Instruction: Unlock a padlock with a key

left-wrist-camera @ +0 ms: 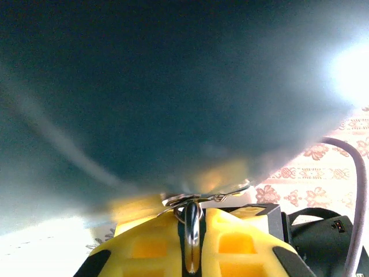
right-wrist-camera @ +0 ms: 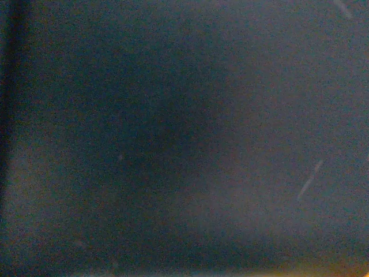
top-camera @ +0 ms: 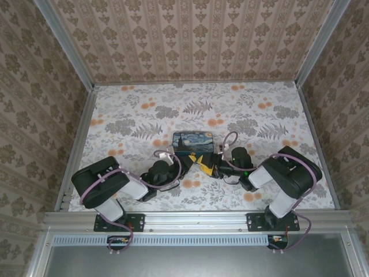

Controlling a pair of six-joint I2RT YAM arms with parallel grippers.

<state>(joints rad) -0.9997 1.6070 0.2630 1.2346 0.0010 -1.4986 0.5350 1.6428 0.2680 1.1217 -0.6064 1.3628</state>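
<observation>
Two claws meet at the front of the box (top-camera: pixel 192 140). The left claw (left-wrist-camera: pixel 192 222) is clamped on a thin metal loop (left-wrist-camera: pixel 192 245), probably the padlock, pressed against the box. The right claw (top-camera: pixel 202 163) sits just beside; whether its jaws are open cannot be told. Best for this step: left holds rock-steady, no twisting, while right works.

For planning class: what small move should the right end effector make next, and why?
Probably ease the right end effector back from the painted box: the box is a dark blur against its camera, while the left end effector is shut on a small metal piece.
</observation>
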